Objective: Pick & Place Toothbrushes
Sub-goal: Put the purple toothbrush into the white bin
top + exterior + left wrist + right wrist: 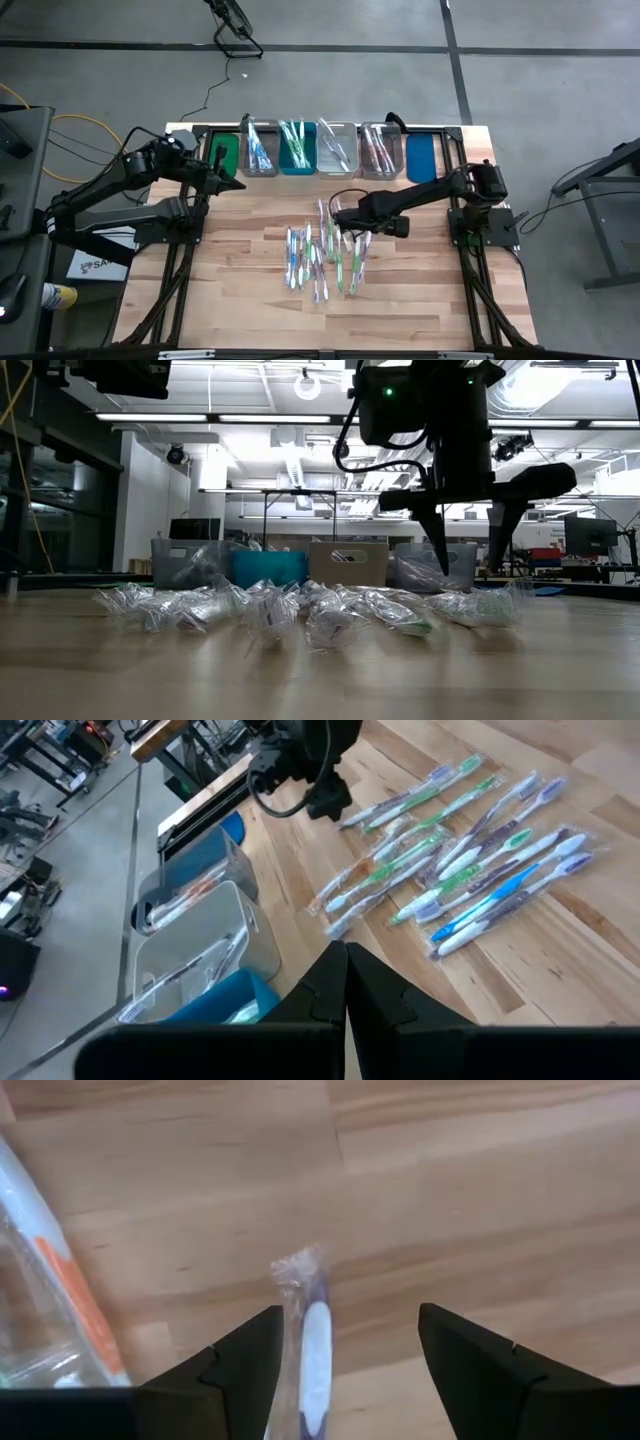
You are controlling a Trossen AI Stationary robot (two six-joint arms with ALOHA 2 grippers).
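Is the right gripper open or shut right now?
Open: the right gripper has dark fingers spread apart, a wrapped purple-and-white toothbrush lying between them.

Pale butcher-block wooden tabletop [400,300]: matt, smooth, visible grain. Slim translucent plastic toothbrushes [470,870]: sealed in clear, glossy, crinkled film wrappers. Rectangular plastic bins [300,150]: clear, teal and smoky grey, smooth-walled. Right end effector [345,1370]: dark, matt plastic fingers.

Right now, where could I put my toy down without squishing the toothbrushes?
Bare wood lies on the table left of the toothbrushes, and right of them too. The back edge is crowded with bins, and the right gripper hangs over the pile.
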